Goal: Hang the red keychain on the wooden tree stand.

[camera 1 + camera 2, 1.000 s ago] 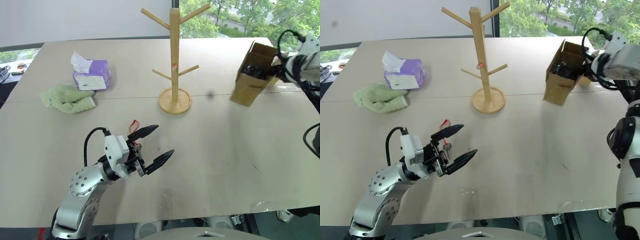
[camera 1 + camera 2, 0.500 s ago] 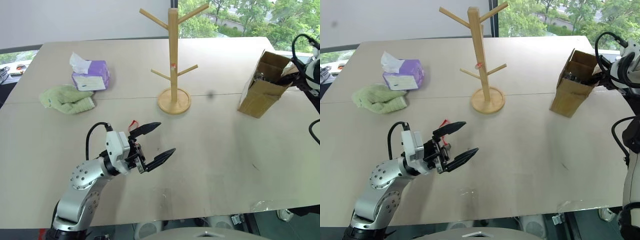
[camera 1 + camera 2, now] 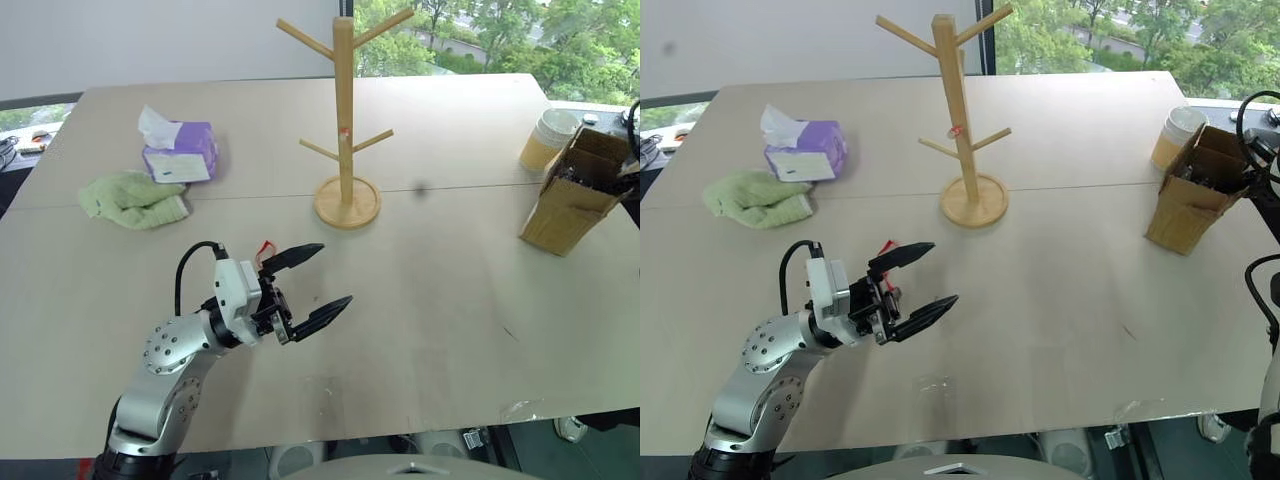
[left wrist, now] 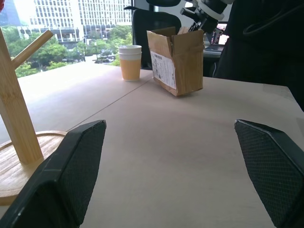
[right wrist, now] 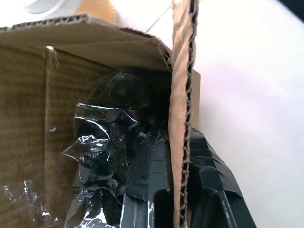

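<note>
Keychain (image 3: 266, 248), a single red cord, is peeking out on the table (image 3: 430, 300) just behind our left gripper (image 3: 313, 287), whose two black fingers are standing wide apart with nothing between them. We are seeing one wooden tree stand (image 3: 346, 120) with four pegs, well apart from the cord. At the right edge our right gripper (image 5: 178, 199) is pinching one wall of the single cardboard box (image 3: 572, 203). Beyond sit one stack of paper cups (image 3: 545, 140), one purple tissue pack (image 3: 180, 151) and one green cloth (image 3: 133, 197).
</note>
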`<state>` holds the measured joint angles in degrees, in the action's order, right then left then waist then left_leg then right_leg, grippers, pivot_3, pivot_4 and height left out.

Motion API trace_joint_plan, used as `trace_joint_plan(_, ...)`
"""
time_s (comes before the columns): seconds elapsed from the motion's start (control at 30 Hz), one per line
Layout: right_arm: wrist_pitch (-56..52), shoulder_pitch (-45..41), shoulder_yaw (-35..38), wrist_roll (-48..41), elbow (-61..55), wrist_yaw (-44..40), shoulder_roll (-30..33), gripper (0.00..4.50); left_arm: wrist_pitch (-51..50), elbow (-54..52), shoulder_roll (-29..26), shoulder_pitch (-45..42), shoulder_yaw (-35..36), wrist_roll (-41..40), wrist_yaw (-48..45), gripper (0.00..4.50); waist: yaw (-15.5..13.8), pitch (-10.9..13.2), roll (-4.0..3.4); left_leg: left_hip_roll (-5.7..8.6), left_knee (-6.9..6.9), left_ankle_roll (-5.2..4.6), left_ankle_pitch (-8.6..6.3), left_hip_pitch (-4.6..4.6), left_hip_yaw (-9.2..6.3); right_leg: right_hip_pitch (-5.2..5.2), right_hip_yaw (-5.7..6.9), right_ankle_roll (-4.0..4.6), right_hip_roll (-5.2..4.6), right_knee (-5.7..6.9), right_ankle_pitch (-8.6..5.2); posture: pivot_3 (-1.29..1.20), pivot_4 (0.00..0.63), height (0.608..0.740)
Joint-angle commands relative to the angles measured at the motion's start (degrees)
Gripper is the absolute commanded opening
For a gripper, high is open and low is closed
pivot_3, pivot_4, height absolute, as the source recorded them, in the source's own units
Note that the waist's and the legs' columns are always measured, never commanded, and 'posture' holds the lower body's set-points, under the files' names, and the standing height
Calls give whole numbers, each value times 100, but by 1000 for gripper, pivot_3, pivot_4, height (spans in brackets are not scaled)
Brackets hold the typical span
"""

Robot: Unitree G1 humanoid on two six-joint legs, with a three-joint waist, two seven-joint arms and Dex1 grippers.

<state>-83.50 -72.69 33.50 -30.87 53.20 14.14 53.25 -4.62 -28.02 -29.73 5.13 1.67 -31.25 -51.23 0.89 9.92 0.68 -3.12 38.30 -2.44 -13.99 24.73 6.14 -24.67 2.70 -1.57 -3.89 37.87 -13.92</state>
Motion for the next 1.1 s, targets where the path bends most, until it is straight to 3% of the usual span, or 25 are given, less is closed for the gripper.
trace_joint_plan(0.03, 351, -11, 118, 155, 21, -261, 139, 69, 57, -68, -1, -23, 9, -29, -32, 4500, -9, 0, 0, 0, 0, 1, 1, 0, 2, 0, -1, 0, 0, 0, 0, 0, 150, 740)
trace_joint_plan(0.07, 384, -10, 125, 209, 67, -298, 147, 69, 58, -76, -4, -15, 13, -29, -32, 4500, -12, 0, -1, 0, 0, 2, 1, 0, 2, 0, -2, 0, 1, 0, 0, 0, 150, 740)
trace_joint_plan(0.17, 450, -44, 75, 325, 117, -431, 157, 1078, 53, -86, -6, -7, 17, -28, -25, 4500, -14, -1, -1, 0, 0, 3, 2, 0, 7, -2, -7, 0, 0, -1, 0, 0, 150, 740)
trace_joint_plan(0.27, 486, -124, 3, 432, 93, -568, 167, 2655, 54, -104, -7, 13, 28, -30, -15, 4500, -14, -1, -2, -1, 0, 4, 2, -1, 7, -1, -8, -1, 0, 0, 0, 0, 150, 740)
trace_joint_plan(0.3, 520, -151, -66, 474, 45, -643, 178, 2933, 57, -105, -3, 15, 26, -27, -10, 4500, -14, -1, -2, -1, 1, 4, 2, -1, 7, -1, -8, -1, 0, 0, 1, 0, 150, 740)
trace_joint_plan(0.4, 555, -260, -154, 565, -20, -768, 205, 4384, 54, -101, 9, 5, 17, -26, 5, 4500, -14, -1, -2, -1, 1, 3, 2, -2, 8, -1, -10, -1, 0, 0, 1, 0, 150, 740)
trace_joint_plan(0.87, -646, -1613, -1166, 843, -1514, -1410, 114, 4450, 35, -27, 54, -46, -42, -52, -35, 4500, -15, -3, -9, -4, 0, -19, -12, 0, 13, -11, -18, 0, 2, 3, 1, 0, 150, 740)
trace_joint_plan(0.97, -889, -1562, -1398, 297, -2071, -1924, -98, 4450, -7, -4, 114, -53, -13, -82, 44, 4500, -7, -3, -9, -5, 0, -20, -12, 0, 12, -11, -17, 0, 2, 3, 1, 0, 150, 740)
trace_joint_plan(1.1, -900, -555, -1598, -645, -3564, -2840, -249, 4450, -104, 11, 236, -95, 51, -67, 293, 4500, -28, -5, -6, -8, 1, -20, -12, 0, 10, -10, -17, -1, 2, 6, 1, 0, 150, 740)
